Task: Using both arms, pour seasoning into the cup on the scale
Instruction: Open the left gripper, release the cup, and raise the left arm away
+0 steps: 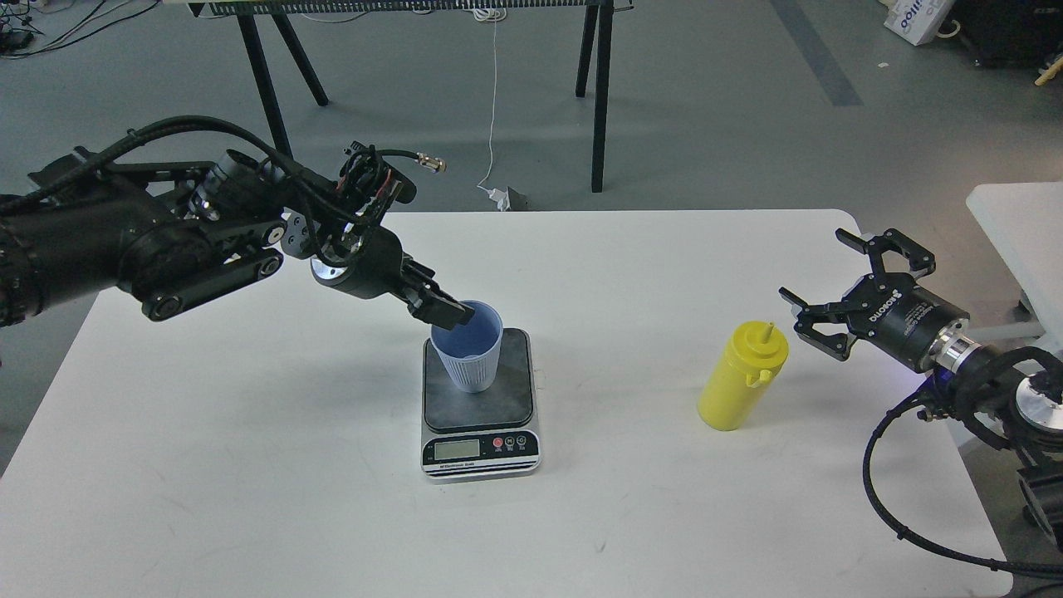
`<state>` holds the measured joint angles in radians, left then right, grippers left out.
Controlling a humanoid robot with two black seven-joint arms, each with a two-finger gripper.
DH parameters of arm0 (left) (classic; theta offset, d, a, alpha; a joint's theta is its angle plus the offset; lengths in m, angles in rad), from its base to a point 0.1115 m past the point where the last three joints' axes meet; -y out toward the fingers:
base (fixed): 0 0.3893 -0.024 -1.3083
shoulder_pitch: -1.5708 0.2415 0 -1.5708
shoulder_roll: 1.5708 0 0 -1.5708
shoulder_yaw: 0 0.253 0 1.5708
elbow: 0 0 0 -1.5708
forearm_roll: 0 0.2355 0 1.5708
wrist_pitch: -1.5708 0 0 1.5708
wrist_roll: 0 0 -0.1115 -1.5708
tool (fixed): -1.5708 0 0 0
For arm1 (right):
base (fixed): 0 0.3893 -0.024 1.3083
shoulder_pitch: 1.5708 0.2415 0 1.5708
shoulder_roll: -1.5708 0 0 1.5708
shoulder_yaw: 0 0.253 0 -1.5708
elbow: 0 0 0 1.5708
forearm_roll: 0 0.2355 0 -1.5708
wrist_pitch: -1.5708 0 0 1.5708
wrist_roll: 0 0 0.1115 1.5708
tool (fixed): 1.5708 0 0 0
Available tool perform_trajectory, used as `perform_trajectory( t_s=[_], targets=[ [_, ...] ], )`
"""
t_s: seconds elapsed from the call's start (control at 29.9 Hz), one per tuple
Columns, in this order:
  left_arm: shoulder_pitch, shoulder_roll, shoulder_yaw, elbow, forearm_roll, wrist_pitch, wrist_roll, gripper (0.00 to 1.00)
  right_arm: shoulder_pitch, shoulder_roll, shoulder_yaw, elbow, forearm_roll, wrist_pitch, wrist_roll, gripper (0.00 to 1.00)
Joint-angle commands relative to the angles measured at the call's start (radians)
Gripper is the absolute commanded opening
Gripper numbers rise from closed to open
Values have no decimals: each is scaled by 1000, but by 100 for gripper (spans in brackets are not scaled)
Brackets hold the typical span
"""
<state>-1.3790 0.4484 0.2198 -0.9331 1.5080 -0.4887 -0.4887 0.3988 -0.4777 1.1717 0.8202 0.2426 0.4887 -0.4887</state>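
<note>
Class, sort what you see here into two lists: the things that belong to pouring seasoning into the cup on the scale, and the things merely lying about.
Belongs to the job:
- yellow seasoning bottle
- blue-grey cup
- scale
- left gripper, at the cup's rim
- right gripper, open beside the bottle

Just lying about:
- black trestle legs
- white cable on floor
- cardboard box

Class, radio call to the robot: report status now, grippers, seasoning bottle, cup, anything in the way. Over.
Left gripper at cup rim, cup on scale. Right gripper open, beside seasoning bottle, not touching. Bottle upright on table. Nothing between.
</note>
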Motion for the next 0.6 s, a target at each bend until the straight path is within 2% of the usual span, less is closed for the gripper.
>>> perform_trajectory(
  t_s=[0.0, 0.17, 0.33, 0.43, 0.5, 0.57],
  targets=[
    [-18, 53, -60, 0, -159, 0, 0, 99, 40, -125, -61, 46, -13, 0, 0, 99],
    [-5, 125, -157, 36, -379, 0, 0, 99, 86, -332, -53, 122, 65, 0, 0, 99],
    [24, 116, -223, 163, -630, 0, 0, 99, -81, -394, -55, 125, 516, 0, 0, 99],
    [25, 73, -235, 270, -696, 0, 0, 99, -240, -343, -60, 140, 798, 0, 0, 99],
    [23, 39, -238, 319, -715, 0, 0, 99, -339, -236, -63, 145, 930, 0, 0, 99],
    [23, 20, -250, 352, -732, 0, 0, 99, -408, -118, -61, 152, 948, 0, 0, 99]
  ],
)
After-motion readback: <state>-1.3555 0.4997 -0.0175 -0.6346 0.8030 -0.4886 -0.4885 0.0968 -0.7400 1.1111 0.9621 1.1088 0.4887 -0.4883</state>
